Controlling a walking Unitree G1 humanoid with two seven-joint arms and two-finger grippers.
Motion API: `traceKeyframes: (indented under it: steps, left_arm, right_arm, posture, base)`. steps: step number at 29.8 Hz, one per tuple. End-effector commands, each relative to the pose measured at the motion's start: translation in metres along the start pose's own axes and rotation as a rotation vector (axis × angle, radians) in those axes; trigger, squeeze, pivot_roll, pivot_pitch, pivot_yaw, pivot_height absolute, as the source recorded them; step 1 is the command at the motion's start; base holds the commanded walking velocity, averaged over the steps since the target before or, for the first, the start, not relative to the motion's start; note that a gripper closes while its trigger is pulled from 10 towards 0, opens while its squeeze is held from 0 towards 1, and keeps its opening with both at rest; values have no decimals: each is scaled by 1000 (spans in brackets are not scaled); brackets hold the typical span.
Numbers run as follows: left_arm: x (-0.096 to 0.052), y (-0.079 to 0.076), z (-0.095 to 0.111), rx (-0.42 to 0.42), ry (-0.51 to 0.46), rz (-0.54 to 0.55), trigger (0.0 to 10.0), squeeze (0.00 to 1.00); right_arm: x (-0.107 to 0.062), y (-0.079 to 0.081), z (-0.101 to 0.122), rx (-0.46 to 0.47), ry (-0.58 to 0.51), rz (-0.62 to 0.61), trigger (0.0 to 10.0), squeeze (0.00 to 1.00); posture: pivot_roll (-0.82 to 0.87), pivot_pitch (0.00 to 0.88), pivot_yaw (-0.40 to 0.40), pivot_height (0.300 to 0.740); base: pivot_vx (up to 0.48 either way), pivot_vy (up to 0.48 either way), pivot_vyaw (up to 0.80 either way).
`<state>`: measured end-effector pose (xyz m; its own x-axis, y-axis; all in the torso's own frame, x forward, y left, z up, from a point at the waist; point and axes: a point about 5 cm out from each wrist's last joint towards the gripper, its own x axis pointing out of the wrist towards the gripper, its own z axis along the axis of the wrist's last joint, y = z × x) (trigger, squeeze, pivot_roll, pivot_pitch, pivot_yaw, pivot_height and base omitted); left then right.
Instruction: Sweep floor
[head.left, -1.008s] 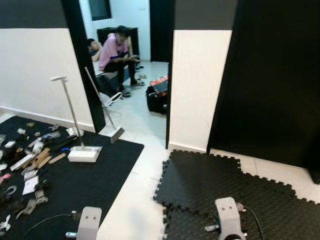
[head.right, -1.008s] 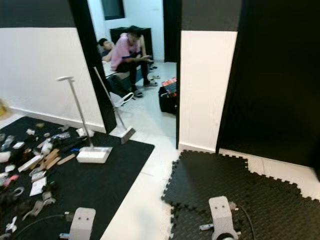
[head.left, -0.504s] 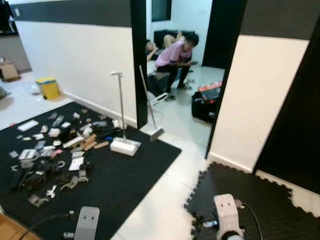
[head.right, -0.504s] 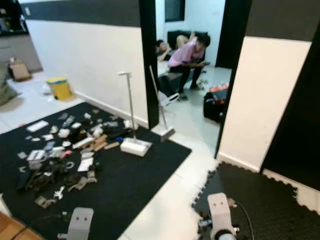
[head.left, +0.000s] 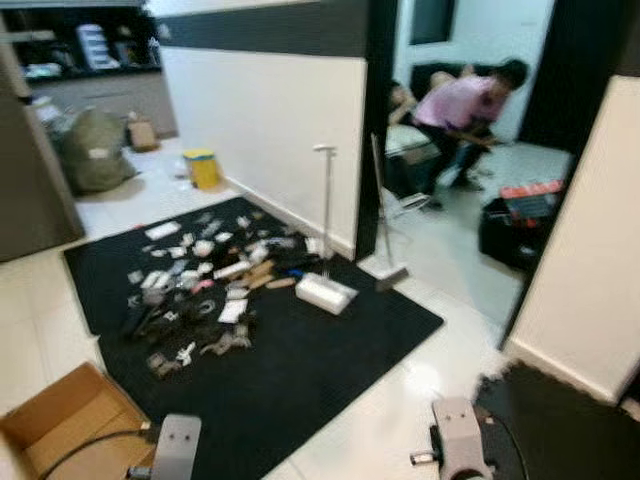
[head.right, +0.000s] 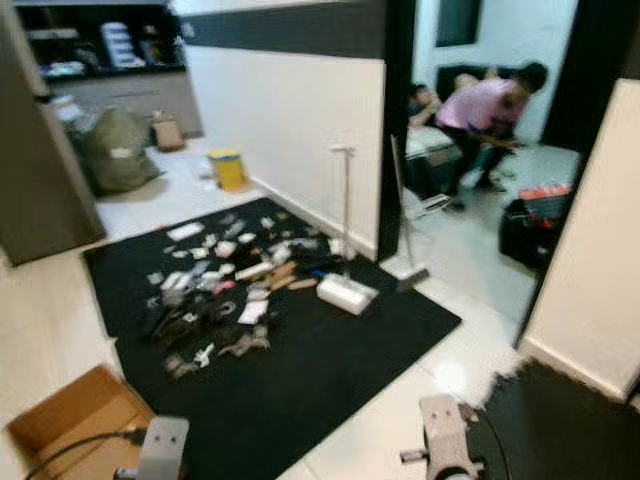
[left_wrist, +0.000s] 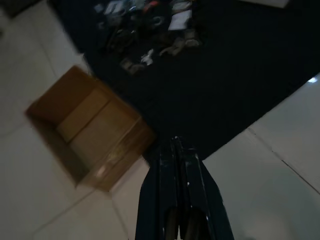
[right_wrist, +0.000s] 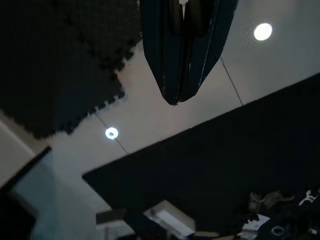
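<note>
Broadly, a black rug (head.left: 330, 370) covers the middle of a pale tiled floor (head.left: 40, 330), with a white wall (head.left: 270, 130) topped by a dark band behind it. A black foam puzzle mat (head.left: 580, 420) lies on the tiles to the robot's right. An open cardboard box (left_wrist: 90, 125) sits just off the rug's near left corner. Two people (head.left: 465, 100) sit in the room beyond the doorway, a dark bag (head.left: 515, 220) on the floor near them. A stuffed sack (head.left: 92, 150) and a small yellow bin (head.left: 203, 167) stand by the far wall. A broom (head.left: 384, 225) leans at the doorway edge, and a dustpan (head.left: 325, 290) with an upright handle rests on the rug beside a scatter of small litter (head.left: 200, 300). No writing or label is sharp enough to read. The left gripper (left_wrist: 176, 150) hangs above the rug's edge by the box, fingers pressed together; the right gripper (right_wrist: 177, 92) hangs over bare tile between mat and rug, fingers likewise together.
</note>
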<state>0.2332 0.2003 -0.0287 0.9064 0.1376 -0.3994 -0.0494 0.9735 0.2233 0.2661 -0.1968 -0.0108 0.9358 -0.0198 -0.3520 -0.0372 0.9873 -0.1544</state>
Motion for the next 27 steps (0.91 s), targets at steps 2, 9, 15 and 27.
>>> traceKeyframes:
  steps: [2, 9, 15, 27]
  left_arm:
    - [1, -1, 0, -2, 7, -1, 10000, 0]
    - [3, 0, 1, -30, 19, 24, 10000, 0]
    - [4, 1, 2, -66, 20, 55, 10000, 0]
    - [0, -12, 1, 47, -1, -73, 10000, 0]
  right_arm:
    - [-3, 0, -6, -10, 30, -8, 10000, 0]
    - [-2, -1, -6, -8, 34, -16, 10000, 0]
    - [-2, -1, -6, -10, 31, -17, 10000, 0]
    - [-3, -7, -5, -24, 17, -59, 10000, 0]
  posture:
    - [9, 35, 1, 740]
    - [6, 37, 0, 740]
    - [5, 40, -3, 740]
    - [4, 91, 2, 740]
  base:
    - [0, 0, 0]
    - [0, 0, 0]
    - [0, 0, 0]
    - [0, 0, 0]
